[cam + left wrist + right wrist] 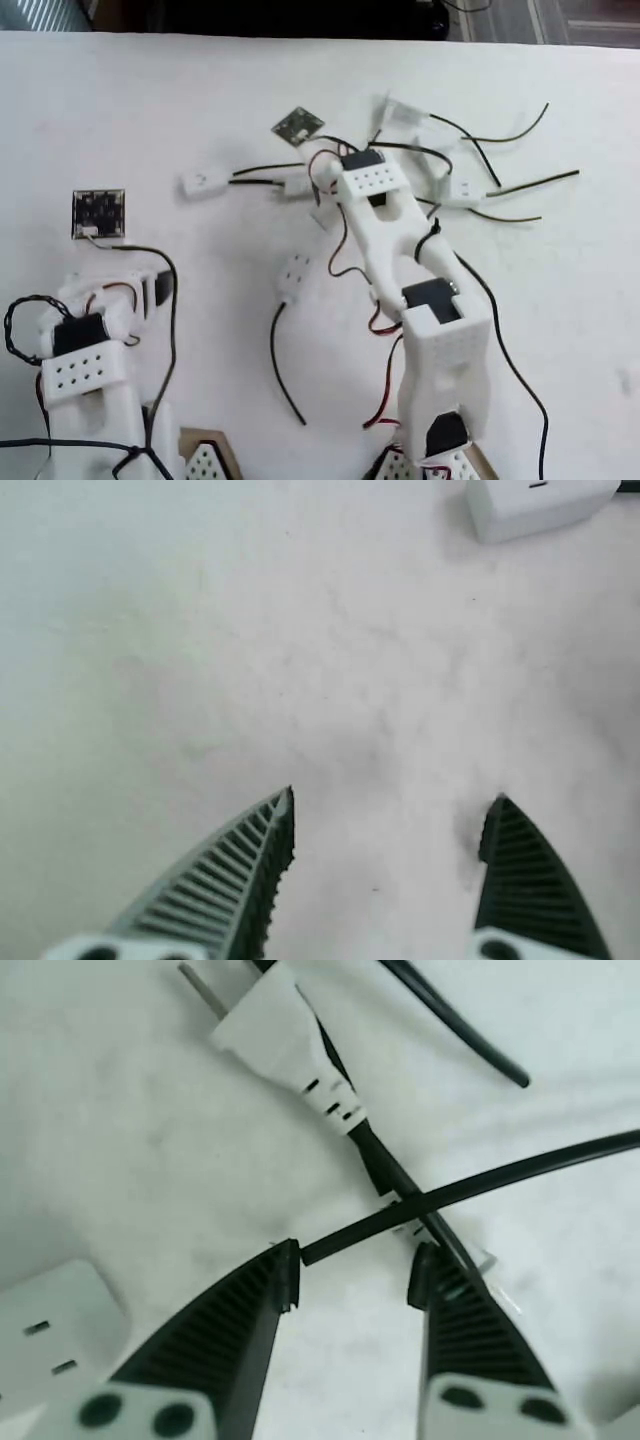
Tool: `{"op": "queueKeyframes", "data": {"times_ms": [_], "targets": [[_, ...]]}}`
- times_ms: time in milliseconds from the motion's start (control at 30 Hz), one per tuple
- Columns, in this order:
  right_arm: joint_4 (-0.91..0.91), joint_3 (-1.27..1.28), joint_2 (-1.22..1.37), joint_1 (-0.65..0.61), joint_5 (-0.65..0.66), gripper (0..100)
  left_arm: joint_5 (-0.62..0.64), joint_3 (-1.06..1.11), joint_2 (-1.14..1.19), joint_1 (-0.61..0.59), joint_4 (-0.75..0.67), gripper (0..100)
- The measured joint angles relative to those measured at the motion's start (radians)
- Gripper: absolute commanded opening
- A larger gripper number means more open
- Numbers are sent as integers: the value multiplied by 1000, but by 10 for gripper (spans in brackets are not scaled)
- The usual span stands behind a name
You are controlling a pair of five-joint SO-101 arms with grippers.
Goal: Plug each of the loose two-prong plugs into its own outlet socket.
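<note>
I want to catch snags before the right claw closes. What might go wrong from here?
1. The right claw stands open over two crossed cords, short of the plug. Closing here may pinch a cord instead of the plug.
2. The socket lies loose on the table, so it may slide when a plug is pushed in.

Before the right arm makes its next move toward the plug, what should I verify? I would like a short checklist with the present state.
1. The right gripper is open: ok.
2. The white plug is between its fingers: not ok, it lies beyond the tips.
3. The prongs are free: ok, in no socket.
4. The grasp path is clear: not ok, a black cable crosses between the fingers.
5. An empty outlet socket is close by: ok.
6. The left gripper is open and holds nothing: ok.
</note>
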Motion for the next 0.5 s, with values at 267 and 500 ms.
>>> {"op": "queueKeyframes", "data": {"times_ms": [267,500], "targets": [[0,0,-48,12,0,183,0,0,0,0,0,297],[-6,-26,-49,21,-81,181,0,0,0,0,0,297]]}}
